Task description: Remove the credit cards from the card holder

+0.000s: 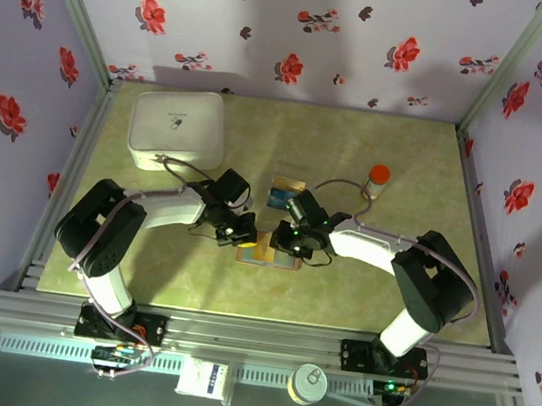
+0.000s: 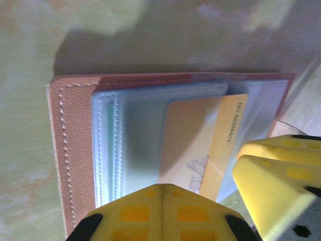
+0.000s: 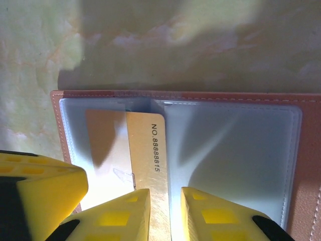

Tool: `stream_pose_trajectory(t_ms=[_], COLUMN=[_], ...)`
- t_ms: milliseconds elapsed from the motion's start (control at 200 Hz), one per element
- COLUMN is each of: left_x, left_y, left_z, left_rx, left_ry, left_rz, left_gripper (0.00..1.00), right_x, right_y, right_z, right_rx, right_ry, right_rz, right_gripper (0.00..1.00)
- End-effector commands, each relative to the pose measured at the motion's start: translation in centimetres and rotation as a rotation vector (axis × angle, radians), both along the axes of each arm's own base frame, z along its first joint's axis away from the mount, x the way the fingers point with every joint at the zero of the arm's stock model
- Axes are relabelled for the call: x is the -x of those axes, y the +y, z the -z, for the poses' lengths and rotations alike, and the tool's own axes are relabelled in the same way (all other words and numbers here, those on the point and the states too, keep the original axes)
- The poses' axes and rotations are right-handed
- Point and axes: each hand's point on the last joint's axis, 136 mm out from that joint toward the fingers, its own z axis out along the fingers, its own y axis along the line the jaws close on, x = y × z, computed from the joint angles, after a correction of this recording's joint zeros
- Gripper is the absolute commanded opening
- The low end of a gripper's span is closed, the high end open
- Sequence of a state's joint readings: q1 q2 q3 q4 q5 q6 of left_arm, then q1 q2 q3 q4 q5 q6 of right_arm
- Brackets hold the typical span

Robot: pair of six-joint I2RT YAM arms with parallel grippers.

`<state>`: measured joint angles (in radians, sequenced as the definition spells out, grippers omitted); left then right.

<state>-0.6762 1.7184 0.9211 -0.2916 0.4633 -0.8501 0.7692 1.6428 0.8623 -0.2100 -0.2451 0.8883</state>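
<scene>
The card holder (image 1: 262, 255) lies open on the table between both grippers, brown outside (image 2: 70, 150) with blue-grey pockets (image 3: 235, 150). A yellow-gold credit card (image 3: 143, 155) marked with a number sticks partway out of one pocket (image 2: 200, 145). My left gripper (image 2: 163, 187) is shut with nothing between its fingers, its tips over the pockets beside that card (image 1: 244, 228). My right gripper (image 3: 165, 198) stands slightly open, its jaws straddling the card's long edge from above (image 1: 281, 237). A blue and teal card (image 1: 285, 195) lies on the table just beyond the grippers.
A white square box (image 1: 178, 132) stands at the back left. A small bottle with a red cap (image 1: 378, 181) stands behind the right arm. The table is walled in by flowered panels on three sides.
</scene>
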Motion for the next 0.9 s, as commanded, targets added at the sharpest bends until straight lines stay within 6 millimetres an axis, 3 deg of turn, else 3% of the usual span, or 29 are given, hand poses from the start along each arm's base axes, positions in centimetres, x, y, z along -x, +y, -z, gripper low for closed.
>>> stream_pose_trajectory(t_ms=[0,290,670,895], left_x=[0.0,0.3,0.3,0.3], left_y=[0.0,0.7,0.8,0.8], left_z=[0.9,1.8,1.8,1.7], left_rx=[-0.026,-0.060,-0.061,-0.059], left_ry=[0.000,0.015,0.013,0.010], left_rz=[0.022,0.018,0.010,0.009], left_gripper=[0.03,0.03,0.03,0.03], right_x=[-0.2,-0.1,-0.2,-0.2], right_y=[0.2,-0.1,1.3,1.0], right_z=[-0.3,0.7,0.3,0.6], right_rx=[-0.049,-0.049,-0.149,-0.149], right_ry=[0.008,0.030,0.038,0.038], right_rz=[0.020,0.031,0.038,0.048], right_gripper=[0.24,0.24,0.20,0.15])
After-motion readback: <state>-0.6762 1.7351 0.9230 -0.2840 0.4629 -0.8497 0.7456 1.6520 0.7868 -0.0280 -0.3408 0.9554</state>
